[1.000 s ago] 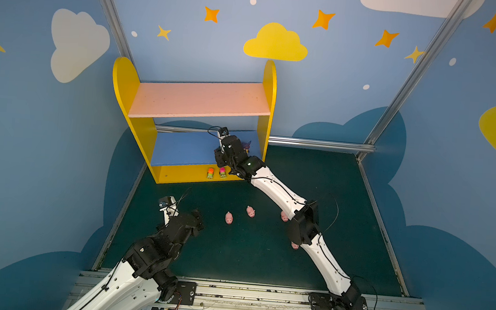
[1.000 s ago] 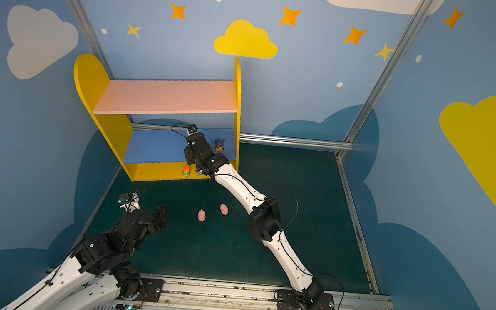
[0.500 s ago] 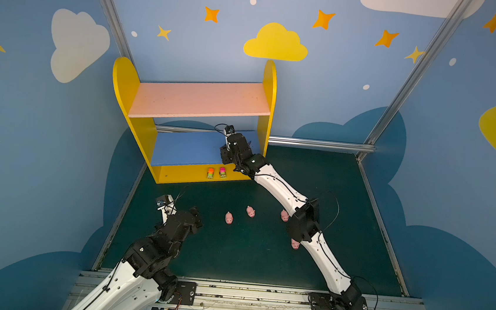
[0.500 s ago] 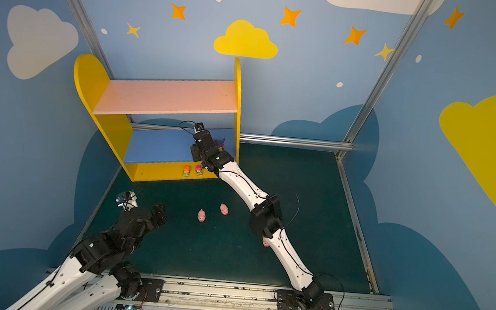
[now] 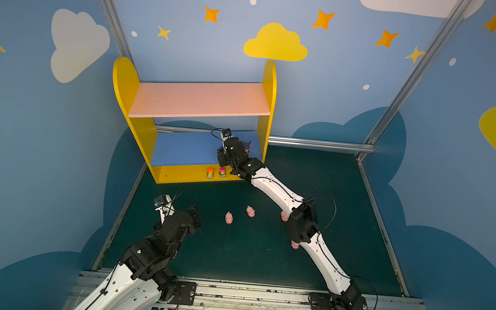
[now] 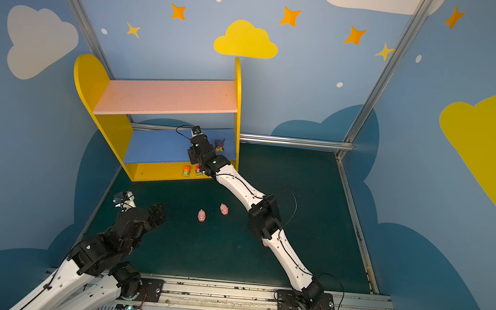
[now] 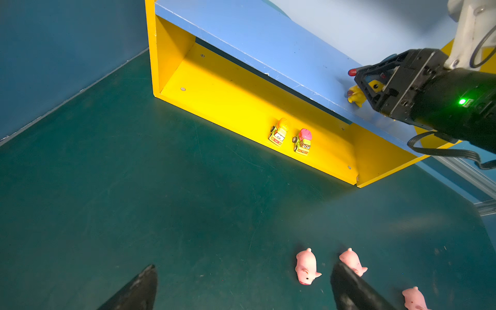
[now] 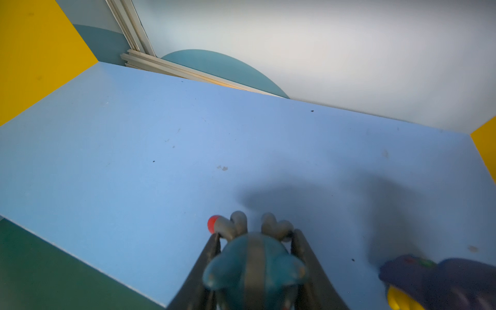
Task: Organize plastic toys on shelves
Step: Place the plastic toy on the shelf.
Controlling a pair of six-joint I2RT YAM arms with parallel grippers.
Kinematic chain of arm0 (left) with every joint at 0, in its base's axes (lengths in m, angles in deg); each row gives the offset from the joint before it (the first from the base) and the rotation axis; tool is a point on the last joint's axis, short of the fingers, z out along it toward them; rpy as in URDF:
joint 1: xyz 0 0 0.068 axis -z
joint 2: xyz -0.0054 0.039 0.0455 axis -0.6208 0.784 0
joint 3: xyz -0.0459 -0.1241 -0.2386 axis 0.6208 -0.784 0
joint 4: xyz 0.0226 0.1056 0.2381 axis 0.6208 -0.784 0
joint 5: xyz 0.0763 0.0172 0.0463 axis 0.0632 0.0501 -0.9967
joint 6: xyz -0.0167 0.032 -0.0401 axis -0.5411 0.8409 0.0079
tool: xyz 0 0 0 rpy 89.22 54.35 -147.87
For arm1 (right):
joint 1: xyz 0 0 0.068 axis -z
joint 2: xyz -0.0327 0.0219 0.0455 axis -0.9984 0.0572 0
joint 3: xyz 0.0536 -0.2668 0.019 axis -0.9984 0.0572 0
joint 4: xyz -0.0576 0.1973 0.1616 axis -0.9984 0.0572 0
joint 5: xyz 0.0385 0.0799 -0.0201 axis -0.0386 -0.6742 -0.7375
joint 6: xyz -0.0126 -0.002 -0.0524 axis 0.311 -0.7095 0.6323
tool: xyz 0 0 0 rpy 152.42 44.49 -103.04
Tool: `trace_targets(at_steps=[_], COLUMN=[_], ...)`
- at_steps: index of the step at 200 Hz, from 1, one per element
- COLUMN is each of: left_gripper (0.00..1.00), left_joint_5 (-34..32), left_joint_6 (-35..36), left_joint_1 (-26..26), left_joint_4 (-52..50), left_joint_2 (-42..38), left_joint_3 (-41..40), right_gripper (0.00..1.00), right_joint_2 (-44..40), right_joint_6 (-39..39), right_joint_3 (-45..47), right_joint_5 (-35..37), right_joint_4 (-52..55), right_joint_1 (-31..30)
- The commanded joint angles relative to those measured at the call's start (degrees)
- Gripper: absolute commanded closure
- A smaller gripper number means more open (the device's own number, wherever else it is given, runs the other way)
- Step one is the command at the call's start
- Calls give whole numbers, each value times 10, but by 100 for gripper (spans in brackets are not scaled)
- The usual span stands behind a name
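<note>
**Claw sets a second figure on the blue board; four pigs left to shelve**

Left claw (image 7: pixel 243 268) hangs low over the dark green tabletop (image 5: pixel 231 264), its jaws wide apart and empty. Well ahead of it, on the yellow base (image 5: pixel 183 176) of the shelves (image 5: pixel 124 86), the orange-topped car (image 7: pixel 279 132) and the pink-topped car (image 7: pixel 303 142) stand side by side. Both look properly put away.

Just above those cars, the right claw (image 8: pixel 256 239) reaches in over the blue board (image 5: pixel 179 149). It is clamped on the dark blue head of the held figure (image 7: pixel 355 96), whose yellow body hangs near the board's front edge. Whether its feet touch the board cannot be told. Just to the right of this claw, toward the right side panel (image 5: pixel 268 102), the parked figure (image 6: pixel 219 144) stands on the same board, apart from the jaws. The pink upper board (image 5: pixel 199 99), overhead of the right claw, is bare.

Well behind the right claw, down on the tabletop, lie the pigs. The nearest pig (image 5: pixel 228 218) and the second pig (image 5: pixel 250 211) are in the open, near the left claw and off to its right. The third pig (image 5: pixel 283 216) and the fourth pig (image 5: pixel 294 244) peek out from under the right arm (image 5: pixel 274 188).

By this count, three toys are home and a fourth is a release away, so the job sits at roughly the halfway point. All four pigs are left, and the open left claw is the better placed for the two nearest. The pink upper board is the likely place for them.
</note>
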State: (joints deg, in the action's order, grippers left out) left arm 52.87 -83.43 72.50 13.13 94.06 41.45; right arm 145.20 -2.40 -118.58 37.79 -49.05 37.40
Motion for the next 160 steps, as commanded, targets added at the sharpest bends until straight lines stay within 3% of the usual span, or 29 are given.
trace_targets(at_steps=[1, 160], left_gripper=[0, 0], left_joint_5=[-8, -9], left_joint_6=[9, 12], left_joint_1=[-3, -4], left_joint_4=[2, -4], left_joint_2=[0, -18], left_joint_3=[-6, -5], right_gripper=[77, 71], right_joint_2=[-3, -37], right_joint_6=[0, 0], right_joint_3=[7, 68], right_joint_5=[13, 32], right_joint_4=[-19, -59], right_joint_1=[2, -3])
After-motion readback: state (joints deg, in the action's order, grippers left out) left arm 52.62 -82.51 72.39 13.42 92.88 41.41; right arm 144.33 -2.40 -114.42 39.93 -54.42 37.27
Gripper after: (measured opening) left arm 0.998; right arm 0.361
